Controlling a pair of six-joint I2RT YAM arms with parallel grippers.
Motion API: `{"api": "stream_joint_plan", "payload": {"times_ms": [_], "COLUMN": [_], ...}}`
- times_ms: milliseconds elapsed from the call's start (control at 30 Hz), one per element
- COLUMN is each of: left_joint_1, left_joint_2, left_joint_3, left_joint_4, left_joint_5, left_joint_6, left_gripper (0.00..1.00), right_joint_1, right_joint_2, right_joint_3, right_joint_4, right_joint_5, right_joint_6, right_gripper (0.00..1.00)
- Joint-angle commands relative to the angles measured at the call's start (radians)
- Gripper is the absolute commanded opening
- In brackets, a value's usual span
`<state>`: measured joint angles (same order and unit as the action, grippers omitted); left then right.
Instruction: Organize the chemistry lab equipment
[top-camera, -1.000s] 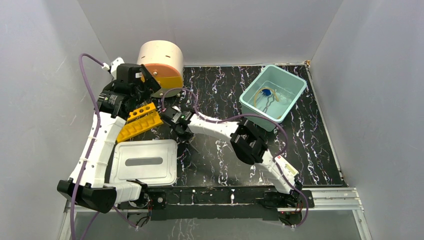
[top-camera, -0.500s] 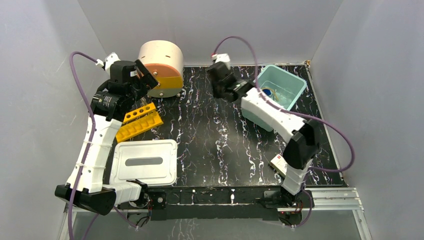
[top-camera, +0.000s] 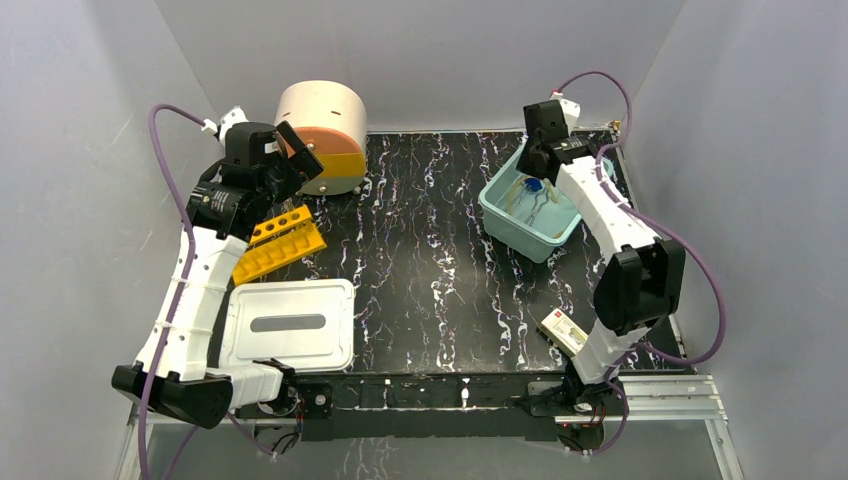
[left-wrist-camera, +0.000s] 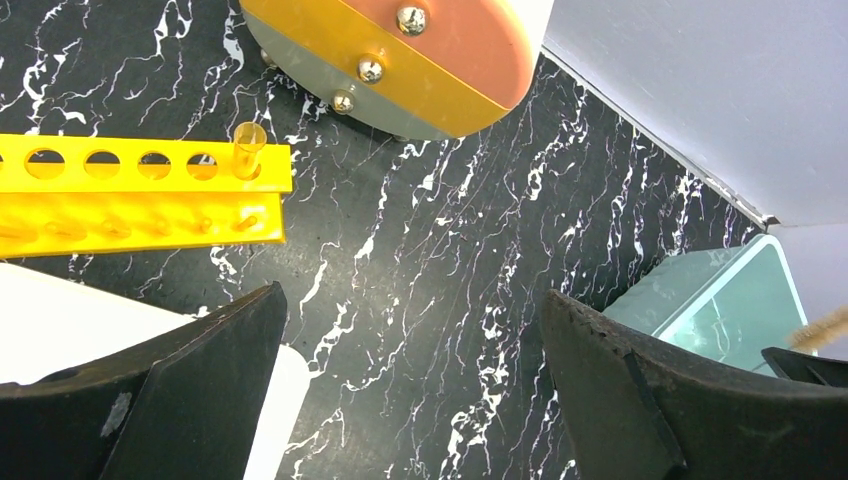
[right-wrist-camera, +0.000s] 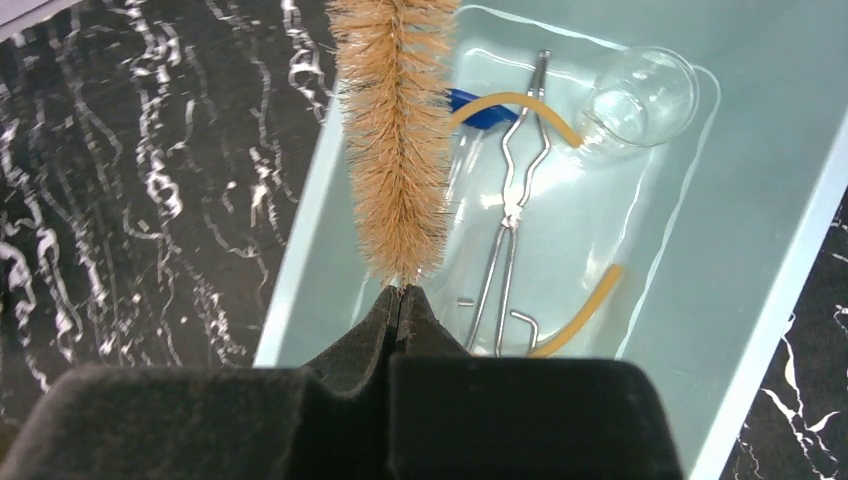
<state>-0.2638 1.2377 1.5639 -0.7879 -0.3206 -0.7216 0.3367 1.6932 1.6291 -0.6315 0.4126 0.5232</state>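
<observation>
My right gripper (right-wrist-camera: 400, 292) is shut on the wire stem of a tan bristle brush (right-wrist-camera: 397, 140), which hangs over the left part of the teal bin (right-wrist-camera: 760, 200). Inside the bin lie a wire metal clamp (right-wrist-camera: 510, 215), an amber rubber hose (right-wrist-camera: 575, 315), a small clear glass flask (right-wrist-camera: 640, 100) and a blue-tipped piece (right-wrist-camera: 478, 108). In the top view that gripper (top-camera: 535, 165) is at the bin's (top-camera: 505, 215) back left corner. My left gripper (left-wrist-camera: 412, 295) is open and empty above the table, right of the orange-yellow holed rack (left-wrist-camera: 140, 190), which has one small tube (left-wrist-camera: 247, 150) standing in it.
A round cream and orange drum (top-camera: 322, 135) stands at the back left behind the rack (top-camera: 278, 243). A white lid (top-camera: 290, 322) lies at the front left. A small flat box (top-camera: 563, 333) rests near the front right beside the right arm.
The right arm has swung from the table's left middle across the back to above the teal bin, its gripper shut throughout. The left arm has barely shifted.
</observation>
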Motion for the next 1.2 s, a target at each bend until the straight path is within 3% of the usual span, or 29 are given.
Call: {"api": "stream_joint_plan", "payload": {"times_ms": [0, 233, 533, 767, 1167], "left_joint_1": [0.005, 0.005, 0.005, 0.005, 0.005], "left_joint_2": [0.002, -0.011, -0.013, -0.006, -0.014], "left_joint_3": [-0.004, -0.03, -0.041, -0.032, -0.056], "left_joint_4": [0.015, 0.015, 0.011, 0.025, 0.023], "left_joint_5": [0.02, 0.013, 0.008, 0.015, 0.023], "left_joint_6": [0.007, 0.011, 0.019, 0.015, 0.018], "left_gripper": [0.98, 0.98, 0.98, 0.98, 0.98], "right_joint_1": [-0.059, -0.102, -0.102, -0.102, -0.087], "right_joint_2": [0.067, 0.195, 0.351, 0.335, 0.297], "right_joint_3": [0.002, 0.0, 0.115, 0.062, -0.019], "right_joint_4": [0.022, 0.112, 0.076, 0.199, 0.341], "right_joint_5": [-0.04, -0.12, -0.221, -0.346, -0.519], "right_joint_6": [0.071, 0.046, 0.048, -0.061, -0.126], "right_gripper": [0.0, 0.0, 0.0, 0.14, 0.22]}}
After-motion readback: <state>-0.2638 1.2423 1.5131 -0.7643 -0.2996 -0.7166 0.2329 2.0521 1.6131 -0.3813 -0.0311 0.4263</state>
